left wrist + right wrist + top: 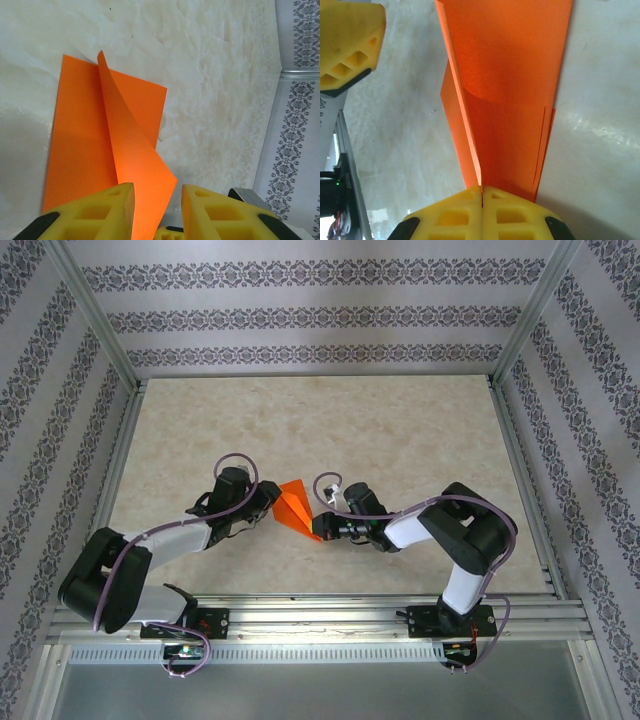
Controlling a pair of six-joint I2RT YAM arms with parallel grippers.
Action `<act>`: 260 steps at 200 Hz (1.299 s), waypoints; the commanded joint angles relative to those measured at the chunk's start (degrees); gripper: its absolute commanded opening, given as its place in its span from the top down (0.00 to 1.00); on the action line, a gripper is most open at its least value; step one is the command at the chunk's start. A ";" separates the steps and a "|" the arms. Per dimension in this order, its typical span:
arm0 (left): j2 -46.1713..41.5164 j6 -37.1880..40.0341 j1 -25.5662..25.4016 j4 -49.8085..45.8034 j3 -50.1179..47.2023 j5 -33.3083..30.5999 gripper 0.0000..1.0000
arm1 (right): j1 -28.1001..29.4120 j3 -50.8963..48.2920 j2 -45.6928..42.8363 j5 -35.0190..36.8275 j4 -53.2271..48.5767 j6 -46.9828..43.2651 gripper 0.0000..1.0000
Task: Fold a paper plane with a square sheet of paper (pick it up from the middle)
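Near the middle of the pale marbled table (350, 430), the thin, bright orange square sheet of paper (296, 510) is found between the two arms. Layered edges and one raised flap are seen, and a pointed dart shape already. The yellow-fingered right gripper (482, 192) is closed tight on the sheet's end. The left gripper (157, 200) is partly parted, the flap standing in its gap, apparently unpinched. A later stage is judged, with much of the folding done.
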 commanded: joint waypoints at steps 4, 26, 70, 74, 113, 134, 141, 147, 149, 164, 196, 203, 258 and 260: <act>1.74 0.93 0.39 4.02 -0.81 2.01 0.70 | -1.08 0.76 1.83 -4.20 3.72 4.63 1.00; 3.26 1.08 0.31 5.73 -0.45 3.37 0.72 | -1.59 0.64 2.60 -4.91 5.24 6.35 1.00; 6.89 1.06 -0.48 8.12 0.34 5.25 0.74 | -2.76 -0.46 3.49 -5.83 8.37 9.98 1.00; 7.17 1.01 -0.61 8.36 0.38 5.35 0.74 | -2.95 -0.63 3.57 -5.88 8.88 10.45 1.00; 9.97 0.90 -1.33 10.43 1.25 6.04 0.75 | -3.55 -1.10 4.96 -6.41 11.09 12.90 1.00; 11.13 1.15 -1.70 10.76 2.05 6.53 0.76 | -3.56 -1.25 5.34 -6.13 10.73 13.45 1.00; 11.51 1.19 -1.84 10.77 2.24 6.65 0.76 | -3.61 -1.28 5.42 -5.89 10.36 13.69 1.00; 11.83 1.19 -1.89 10.82 2.26 6.67 0.76 | -3.57 -1.36 5.44 -5.87 10.24 13.94 1.00; 11.94 1.19 -1.94 10.89 2.30 6.70 0.76 | -3.56 -1.32 5.47 -5.81 10.30 14.08 1.00; 12.98 0.86 -1.95 11.64 2.26 7.00 0.76 | -3.58 -1.63 5.68 -5.34 10.38 14.87 1.00; 14.17 0.41 -2.08 13.43 2.06 7.33 0.78 | -3.67 -1.72 6.51 -6.00 10.77 15.69 1.00; 14.33 0.57 -2.08 13.49 2.15 7.50 0.79 | -3.73 -1.45 6.78 -6.22 10.51 15.83 1.00; 15.08 1.64 -2.24 13.49 3.32 7.86 0.85 | -3.95 -1.19 7.45 -6.92 10.59 16.57 1.00; 15.20 1.70 -2.25 13.53 3.40 7.87 0.85 | -3.94 -1.19 7.42 -6.93 10.59 16.60 1.00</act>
